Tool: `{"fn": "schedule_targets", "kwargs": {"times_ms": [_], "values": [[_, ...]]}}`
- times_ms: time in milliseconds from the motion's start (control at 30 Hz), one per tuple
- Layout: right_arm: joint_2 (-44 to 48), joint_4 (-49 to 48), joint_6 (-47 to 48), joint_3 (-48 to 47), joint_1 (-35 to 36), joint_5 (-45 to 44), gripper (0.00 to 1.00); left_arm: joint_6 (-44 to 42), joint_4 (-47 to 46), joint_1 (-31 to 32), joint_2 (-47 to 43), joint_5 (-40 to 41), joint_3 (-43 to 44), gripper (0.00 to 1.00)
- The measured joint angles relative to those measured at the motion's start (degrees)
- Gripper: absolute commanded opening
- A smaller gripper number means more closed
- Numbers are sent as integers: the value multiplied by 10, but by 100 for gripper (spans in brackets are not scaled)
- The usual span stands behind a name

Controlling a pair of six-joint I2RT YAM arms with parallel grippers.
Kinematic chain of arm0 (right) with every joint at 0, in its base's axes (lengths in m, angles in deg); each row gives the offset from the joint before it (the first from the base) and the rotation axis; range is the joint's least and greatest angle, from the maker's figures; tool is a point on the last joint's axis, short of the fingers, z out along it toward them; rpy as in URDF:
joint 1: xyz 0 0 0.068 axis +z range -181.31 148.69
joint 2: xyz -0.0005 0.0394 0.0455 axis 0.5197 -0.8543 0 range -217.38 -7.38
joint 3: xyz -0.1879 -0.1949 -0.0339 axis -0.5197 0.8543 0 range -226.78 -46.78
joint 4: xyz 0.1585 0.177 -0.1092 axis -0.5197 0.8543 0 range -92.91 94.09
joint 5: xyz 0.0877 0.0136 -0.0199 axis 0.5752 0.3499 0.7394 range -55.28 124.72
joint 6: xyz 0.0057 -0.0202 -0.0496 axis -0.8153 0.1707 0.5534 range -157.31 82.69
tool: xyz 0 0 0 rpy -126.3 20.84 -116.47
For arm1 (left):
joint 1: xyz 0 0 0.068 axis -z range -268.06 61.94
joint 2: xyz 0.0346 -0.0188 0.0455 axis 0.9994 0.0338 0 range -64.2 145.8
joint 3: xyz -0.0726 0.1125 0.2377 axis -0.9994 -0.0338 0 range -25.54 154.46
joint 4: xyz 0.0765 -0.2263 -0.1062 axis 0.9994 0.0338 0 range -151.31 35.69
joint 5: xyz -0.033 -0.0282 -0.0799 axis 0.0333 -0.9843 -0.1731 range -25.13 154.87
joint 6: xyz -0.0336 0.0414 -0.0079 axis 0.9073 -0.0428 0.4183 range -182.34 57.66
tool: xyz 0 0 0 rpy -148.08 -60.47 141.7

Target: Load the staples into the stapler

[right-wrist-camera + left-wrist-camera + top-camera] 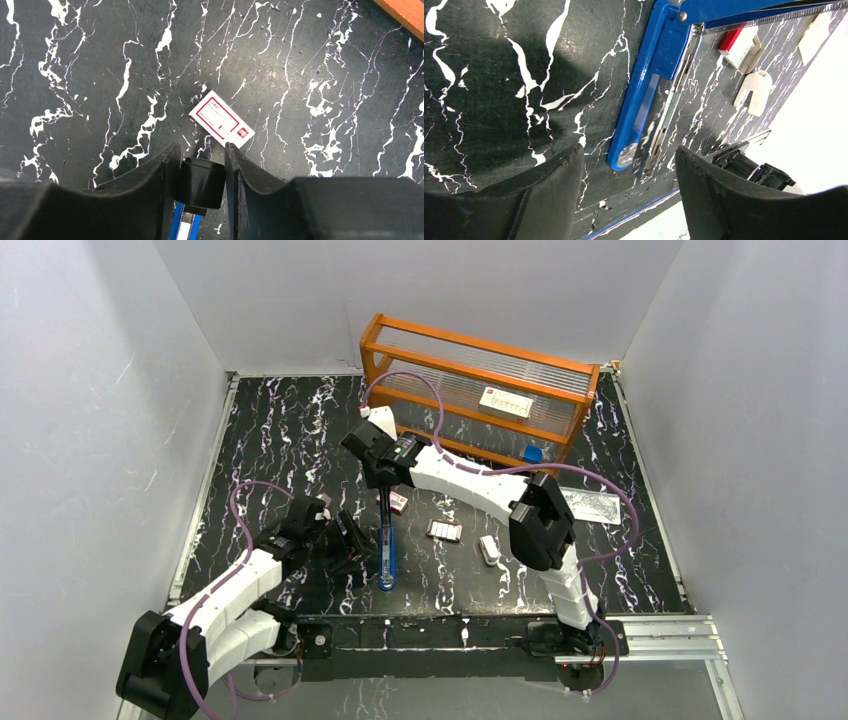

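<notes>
The blue stapler [386, 558] lies on the black marble table, opened up. Its base [644, 95] is flat on the table and its upper arm [749, 7] is lifted. My right gripper [385, 488] is shut on the stapler's black front end [201, 182] and holds it up. My left gripper [348, 540] is open and empty, its jaws [629, 155] just short of the base's near end. The staples [445, 531] lie as a small silvery block right of the stapler. The red-and-white box [399, 502] lies beside the right gripper and shows in the right wrist view [221, 118].
A small white rounded object [489, 549] lies right of the staples. An orange wooden rack [480, 380] stands at the back, with a small blue thing [532, 453] by it. A clear plastic bag [595, 505] lies at the right.
</notes>
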Motion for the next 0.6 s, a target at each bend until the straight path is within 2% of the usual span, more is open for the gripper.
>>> {"fn": "schedule_targets", "kwargs": {"times_ms": [133,367,533,600], "values": [[-10,17,0,-16,2,-3,37,-1,-4,0,0,-5,0,64],[-10,15,30,-19,5,1,36,-2,-9,0,10,-9,0,64],[8,-54,102,21,6,21,36,-1,-16,0,15,-16,0,62],[23,-81,132,46,7,32,36,0,-24,0,17,-22,-1,58]]}}
